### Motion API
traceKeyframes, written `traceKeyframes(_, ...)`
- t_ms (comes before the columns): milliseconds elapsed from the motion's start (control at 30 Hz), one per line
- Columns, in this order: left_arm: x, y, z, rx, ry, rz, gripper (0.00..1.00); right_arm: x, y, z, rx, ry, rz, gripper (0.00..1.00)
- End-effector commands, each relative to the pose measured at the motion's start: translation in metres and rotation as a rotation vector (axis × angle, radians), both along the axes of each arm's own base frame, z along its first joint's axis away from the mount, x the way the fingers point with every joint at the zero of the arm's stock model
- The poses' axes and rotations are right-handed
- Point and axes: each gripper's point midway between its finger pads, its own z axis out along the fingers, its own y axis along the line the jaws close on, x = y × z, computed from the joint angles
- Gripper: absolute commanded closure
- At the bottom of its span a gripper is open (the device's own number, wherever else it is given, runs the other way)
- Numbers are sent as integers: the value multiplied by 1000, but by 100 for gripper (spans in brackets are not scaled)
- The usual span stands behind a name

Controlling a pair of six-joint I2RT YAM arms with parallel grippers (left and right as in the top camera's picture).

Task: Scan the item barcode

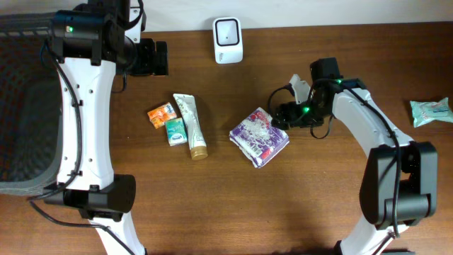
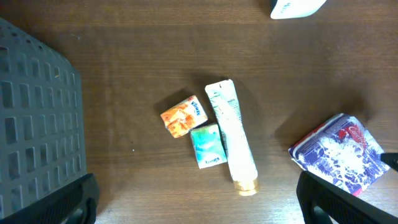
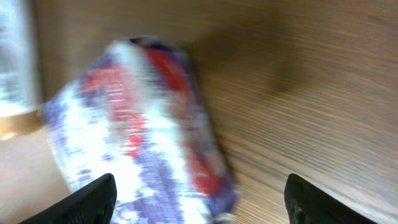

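A purple-and-white packet (image 1: 260, 137) with red print lies flat on the table right of centre. It also shows at the left wrist view's right edge (image 2: 339, 152) and blurred in the right wrist view (image 3: 143, 124). My right gripper (image 1: 279, 117) hangs at the packet's upper right edge. Its jaws (image 3: 199, 202) stand open, with part of the packet between them and no grip on it. The white barcode scanner (image 1: 228, 40) stands at the table's back edge. My left gripper (image 1: 153, 58) is open and empty at the back left, high above the table (image 2: 198, 208).
An orange packet (image 1: 161, 115), a green packet (image 1: 175, 132) and a white tube with a gold cap (image 1: 192, 126) lie together left of centre. A dark mesh basket (image 1: 21, 106) fills the left side. A teal wipes pack (image 1: 430, 111) lies at the far right.
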Motion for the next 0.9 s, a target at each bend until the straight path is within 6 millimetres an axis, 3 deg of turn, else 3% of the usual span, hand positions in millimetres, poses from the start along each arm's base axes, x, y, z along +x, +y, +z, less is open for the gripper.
traceKeyframes(0, 0, 0, 0, 4, -2, 4, 1, -4, 25, -10, 134, 3, 128, 20)
traceKeyframes(67, 0, -1, 0, 3, -2, 4, 1, -6, 25, -28, 132, 47, 126, 25)
traceKeyframes(133, 0, -1, 0, 3, -2, 4, 1, -10, 24, -49, 131, 105, 120, 40)
traceKeyframes(200, 0, -1, 0, 3, -2, 4, 1, -15, 24, -61, 134, 145, 118, 48)
traceKeyframes(233, 0, -1, 0, 3, -2, 3, 1, -18, 25, -65, 142, 166, 118, 58)
traceKeyframes(300, 0, -1, 0, 3, -2, 4, 1, -20, 28, -64, 165, 176, 118, 96)
traceKeyframes(433, 0, -1, 0, 3, -2, 4, 1, 0, 25, -26, 204, 150, 29, 96)
traceKeyframes(500, 0, -1, 0, 3, -2, 4, 1, 16, 8, -1, 95, 120, -55, 96)
traceKeyframes(567, 0, -1, 0, 3, -2, 3, 1, 30, -26, 30, -143, 56, -208, 96)
traceKeyframes(667, 0, -1, 0, 3, -2, 4, 1, 24, -57, 61, -429, -30, -354, 96)
traceKeyframes(733, 0, 0, 0, 4, -2, 4, 1, 18, -69, 66, -579, -51, -420, 96)
traceKeyframes(800, 0, -1, 0, 3, -2, 4, 1, 8, -92, 76, -822, -104, -556, 96)
traceKeyframes(867, 0, -1, 0, 3, -2, 4, 1, 5, -95, 78, -947, -146, -556, 96)
